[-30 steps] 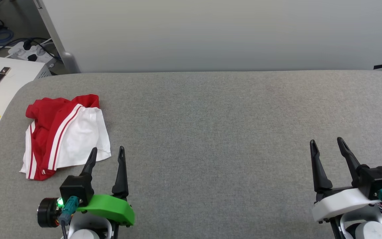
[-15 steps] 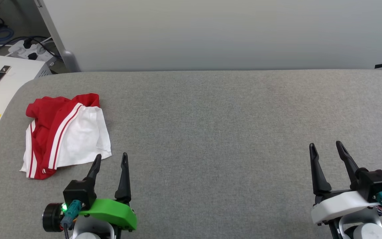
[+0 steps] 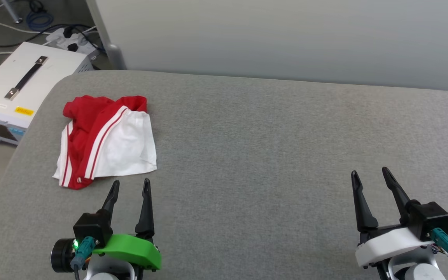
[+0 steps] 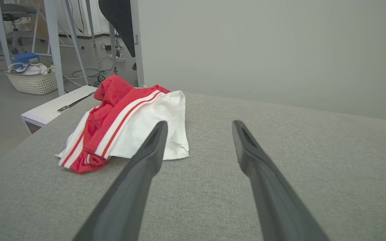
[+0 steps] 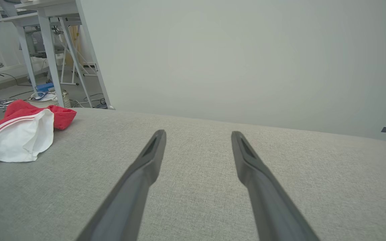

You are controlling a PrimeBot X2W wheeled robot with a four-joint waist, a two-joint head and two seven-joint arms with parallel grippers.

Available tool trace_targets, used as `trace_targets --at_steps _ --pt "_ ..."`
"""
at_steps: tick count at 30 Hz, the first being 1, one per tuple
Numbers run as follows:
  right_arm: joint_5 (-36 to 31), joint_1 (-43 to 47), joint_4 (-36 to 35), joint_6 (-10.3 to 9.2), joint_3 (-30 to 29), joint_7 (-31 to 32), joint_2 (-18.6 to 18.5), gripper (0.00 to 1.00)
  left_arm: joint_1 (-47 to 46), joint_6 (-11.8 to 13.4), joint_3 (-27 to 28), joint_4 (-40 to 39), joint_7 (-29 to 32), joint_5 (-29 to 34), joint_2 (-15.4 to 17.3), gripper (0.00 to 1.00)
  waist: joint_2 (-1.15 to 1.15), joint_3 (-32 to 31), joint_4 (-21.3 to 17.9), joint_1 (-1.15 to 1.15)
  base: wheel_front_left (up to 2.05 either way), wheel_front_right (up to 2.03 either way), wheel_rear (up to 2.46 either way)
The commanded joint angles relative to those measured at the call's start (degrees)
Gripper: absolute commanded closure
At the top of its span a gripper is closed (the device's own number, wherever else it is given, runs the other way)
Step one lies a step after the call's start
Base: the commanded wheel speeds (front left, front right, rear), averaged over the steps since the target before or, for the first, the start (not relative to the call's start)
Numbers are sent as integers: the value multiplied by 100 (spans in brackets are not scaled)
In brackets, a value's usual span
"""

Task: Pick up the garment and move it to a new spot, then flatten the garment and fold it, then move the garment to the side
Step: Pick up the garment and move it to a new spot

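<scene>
Left fingers point(image 3: 110, 196), right fingers point(image 3: 360, 202) apart (empty)

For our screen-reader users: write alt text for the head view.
A crumpled red and white garment lies at the left of a grey padded surface, just beyond the open fingers of the left gripper. The right gripper, also open, sits far to the right. A white box stands on the floor past the surface's left corner.

Red, white-striped garment point(image 3: 105, 142); grey table point(image 3: 266, 155)
</scene>
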Motion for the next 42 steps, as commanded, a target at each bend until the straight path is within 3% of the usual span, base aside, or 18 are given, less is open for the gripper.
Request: trace_targets --at_steps 1,10,18,35,39,42 --pt "6 72 34 -3 38 -71 5 0 -39 -37 0 25 -58 -51 -20 0 0 55 344 0 0 0 0" --pt "-20 61 175 -3 232 -201 6 0 5 -72 -53 143 -190 -139 -23 0 0 17 1360 0 0 0 0" --pt "3 79 218 -3 287 -204 6 0 43 -131 -125 175 -193 -137 -23 0 0 -9 1729 0 0 0 0" --pt "-69 7 181 -3 292 -204 6 0 -108 -133 -61 156 -193 -340 -23 0 0 241 1745 0 0 0 0" --pt "-226 -146 129 -3 313 -204 6 0 -490 -340 -125 533 -193 -271 20 0 0 575 1616 0 0 0 0" --pt "-346 -294 94 -3 313 -204 6 0 -1125 -446 -322 1259 -166 -276 251 0 0 914 1455 0 0 0 0"
